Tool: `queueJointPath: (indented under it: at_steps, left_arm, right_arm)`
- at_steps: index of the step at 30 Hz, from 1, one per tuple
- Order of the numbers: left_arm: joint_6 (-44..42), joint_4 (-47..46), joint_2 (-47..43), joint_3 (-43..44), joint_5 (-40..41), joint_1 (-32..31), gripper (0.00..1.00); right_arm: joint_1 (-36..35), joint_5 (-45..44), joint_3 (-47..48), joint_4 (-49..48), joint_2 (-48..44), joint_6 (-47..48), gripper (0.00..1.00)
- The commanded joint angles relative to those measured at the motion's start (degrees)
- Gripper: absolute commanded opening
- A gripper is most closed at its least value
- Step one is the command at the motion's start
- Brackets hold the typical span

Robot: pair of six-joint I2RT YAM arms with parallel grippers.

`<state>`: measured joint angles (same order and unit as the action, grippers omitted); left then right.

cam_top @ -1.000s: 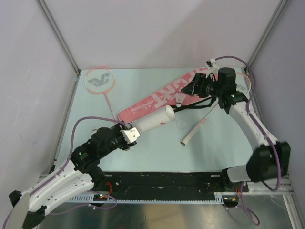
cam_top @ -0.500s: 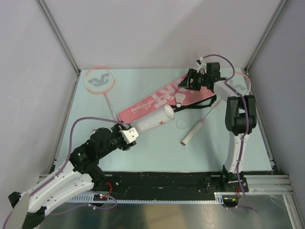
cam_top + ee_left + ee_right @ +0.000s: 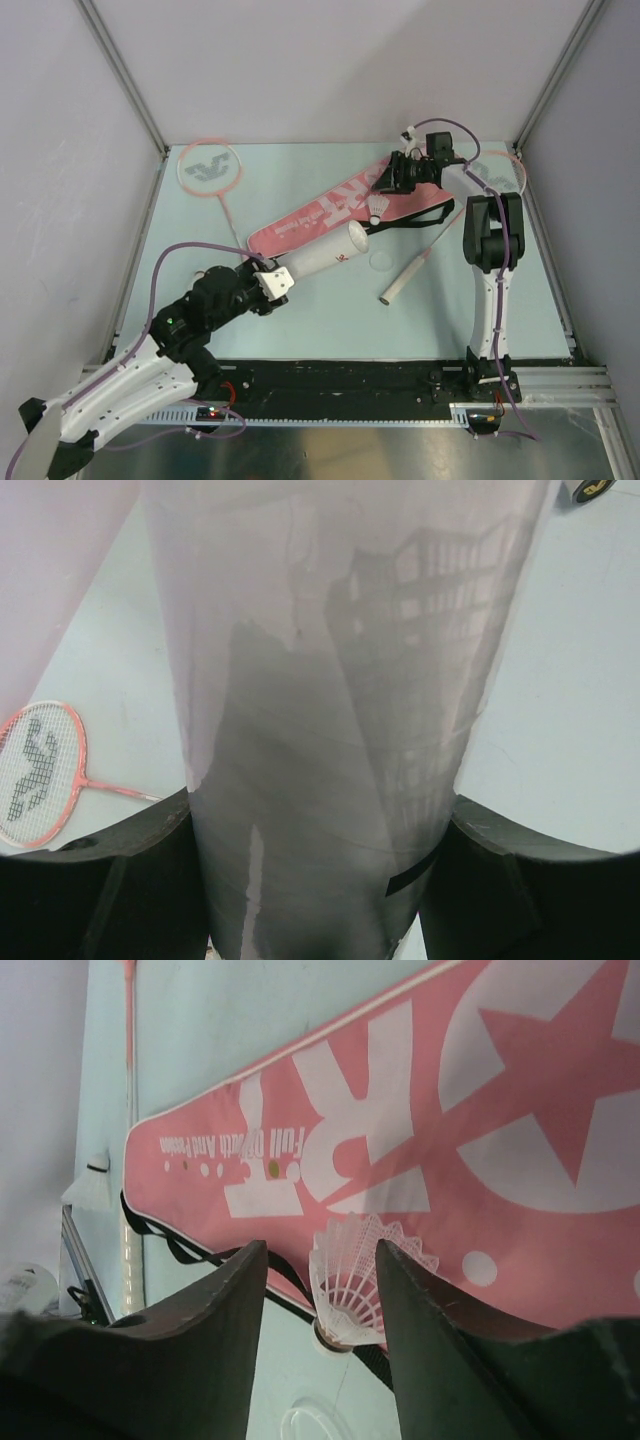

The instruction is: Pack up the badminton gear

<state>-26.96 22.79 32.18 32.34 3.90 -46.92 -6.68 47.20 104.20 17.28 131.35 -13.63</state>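
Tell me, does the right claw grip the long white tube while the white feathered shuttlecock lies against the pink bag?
No: the left claw grips the long white tube (top view). The shuttlecock does lie against the pink bag.

Left arm (image 3: 125, 383) and right arm (image 3: 487, 300) show white shells, black joints, purple cables (image 3: 153, 290).

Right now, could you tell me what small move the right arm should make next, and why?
I would probably lower the right gripper onto the shuttlecock and close on it. The gripper is open, the shuttlecock lies lined up between its fingers at the edge of the pink bag, and the left gripper holds the white tube.
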Motion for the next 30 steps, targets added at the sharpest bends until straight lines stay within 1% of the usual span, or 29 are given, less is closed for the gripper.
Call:
queueJointPath:
  at_steps: [1, 3, 4, 8, 10, 12, 14, 20, 23, 25, 30]
  left_arm:
    - [0.3, -4.2, 0.0, 1.7, -1.2, -0.2, 0.51]
    - [0.4, -4.2, -0.1, 1.7, -1.4, -0.3, 0.51]
    - [0.3, -4.2, -0.2, 1.6, -1.4, -0.3, 0.51]
    - [0.3, -4.2, -0.7, 1.5, -1.3, -0.3, 0.51]
    - [0.3, -4.2, -0.9, 1.5, -1.2, -0.3, 0.51]
    - [0.4, -4.2, -1.1, 1.4, -1.2, -0.3, 0.51]
    - [0.4, -4.2, -1.1, 1.4, -1.3, -0.4, 0.51]
    - [0.4, -4.2, -1.1, 1.4, -1.3, -0.3, 0.51]
    - [0.5, -4.2, -1.0, 1.4, -1.2, -0.3, 0.51]
    - [0.6, -4.2, -0.8, 1.4, -1.2, -0.3, 0.51]
    - [2.0, -4.2, 0.3, 2.1, -1.0, -0.4, 0.51]
  right_arm:
    - [0.5, 1.7, -2.2, 3.1, -4.7, 4.7, 0.47]
    - [0.8, 1.7, -3.6, 3.2, -5.9, 4.8, 0.38]
    - [1.0, 1.8, -4.0, 3.4, -6.3, 4.8, 0.35]
    - [1.3, 2.4, -4.8, 5.5, -7.3, 6.0, 0.31]
    - [1.4, 2.5, -5.5, 6.0, -7.8, 6.7, 0.23]
    - [1.4, 2.1, -6.5, 6.0, -8.8, 6.8, 0.08]
    - [1.6, 2.6, -7.2, 5.5, -10.0, 6.3, 0.02]
    - [2.7, 4.0, -12.7, -1.4, -18.0, 0.2, 0.0]
    - [2.7, 2.3, -15.6, -3.4, -23.4, -2.3, 0.0]
    - [2.6, 0.3, -17.9, -4.2, -27.9, -3.7, 0.0]
    - [2.4, -4.6, -25.8, -7.5, -42.6, -9.2, 0.0]
